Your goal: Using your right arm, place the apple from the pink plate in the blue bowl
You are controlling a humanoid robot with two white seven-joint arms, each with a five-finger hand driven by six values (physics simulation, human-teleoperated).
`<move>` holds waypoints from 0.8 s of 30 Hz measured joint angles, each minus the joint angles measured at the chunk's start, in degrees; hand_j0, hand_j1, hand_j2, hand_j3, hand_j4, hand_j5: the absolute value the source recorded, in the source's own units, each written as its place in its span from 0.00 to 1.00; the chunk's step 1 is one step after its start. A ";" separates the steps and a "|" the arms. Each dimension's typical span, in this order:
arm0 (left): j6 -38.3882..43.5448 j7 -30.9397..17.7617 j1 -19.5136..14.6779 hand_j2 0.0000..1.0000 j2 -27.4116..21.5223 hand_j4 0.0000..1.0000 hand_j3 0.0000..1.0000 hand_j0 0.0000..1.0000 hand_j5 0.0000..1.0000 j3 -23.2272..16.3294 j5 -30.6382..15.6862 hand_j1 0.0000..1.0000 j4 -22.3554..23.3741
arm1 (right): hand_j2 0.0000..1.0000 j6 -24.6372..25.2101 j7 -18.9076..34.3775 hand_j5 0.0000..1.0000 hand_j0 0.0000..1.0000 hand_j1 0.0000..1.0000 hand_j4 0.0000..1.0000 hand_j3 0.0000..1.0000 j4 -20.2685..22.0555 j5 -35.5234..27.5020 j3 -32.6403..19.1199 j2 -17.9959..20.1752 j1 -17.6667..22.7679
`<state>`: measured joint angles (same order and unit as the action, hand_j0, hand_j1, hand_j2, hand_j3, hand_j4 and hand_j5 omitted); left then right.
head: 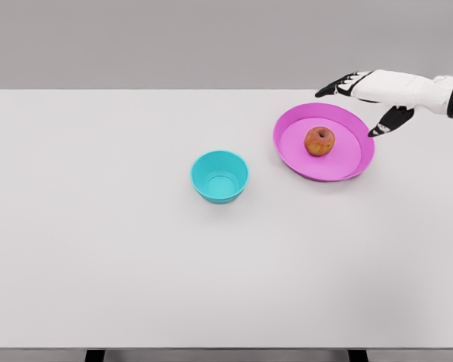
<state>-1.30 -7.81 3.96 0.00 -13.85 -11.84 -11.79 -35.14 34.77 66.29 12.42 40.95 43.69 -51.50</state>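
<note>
A red-orange apple (319, 141) sits in the middle of the pink plate (289, 154) on the right half of the white table. The blue bowl (220, 176) stands empty to the plate's lower left, near the table's centre. My right hand (362, 102) reaches in from the right edge and hovers over the plate's far right rim. Its fingers are spread, the thumb (390, 121) pointing down beside the rim, and it holds nothing. The hand is above and to the right of the apple, not touching it. The left arm does not show.
The white table (98, 241) spans the whole view, its far edge at the top and its front edge along the bottom. Nothing else stands on it.
</note>
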 measured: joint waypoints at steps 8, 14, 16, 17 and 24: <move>0.00 0.00 0.00 1.00 0.00 1.00 1.00 1.00 1.00 0.00 0.00 1.00 0.01 | 1.00 0.00 0.23 1.00 1.00 1.00 1.00 1.00 -9.90 0.03 7.41 -6.03 -4.31; 0.01 0.00 0.00 1.00 0.00 1.00 1.00 1.00 1.00 0.00 0.00 1.00 0.01 | 1.00 -0.01 0.25 1.00 1.00 1.00 1.00 1.00 -16.94 0.07 11.37 -9.84 -6.24; 0.00 0.00 0.00 1.00 0.00 1.00 1.00 1.00 1.00 -0.01 0.00 1.00 0.01 | 1.00 -0.02 0.25 1.00 1.00 1.00 1.00 1.00 -18.36 0.08 12.05 -10.53 -6.24; 0.00 0.00 0.00 1.00 0.00 1.00 1.00 1.00 1.00 -0.01 0.00 1.00 0.01 | 1.00 -0.02 0.25 1.00 1.00 1.00 1.00 1.00 -18.90 0.08 12.27 -10.74 -6.24; 0.00 0.00 0.00 1.00 0.00 1.00 1.00 1.00 1.00 0.00 0.00 1.00 0.01 | 1.00 0.00 0.25 1.00 1.00 1.00 1.00 1.00 -22.06 0.05 13.78 -12.24 -7.21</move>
<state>-1.30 -7.81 3.96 0.00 -13.85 -11.84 -11.78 -35.14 35.02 44.23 12.47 54.73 31.45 -58.71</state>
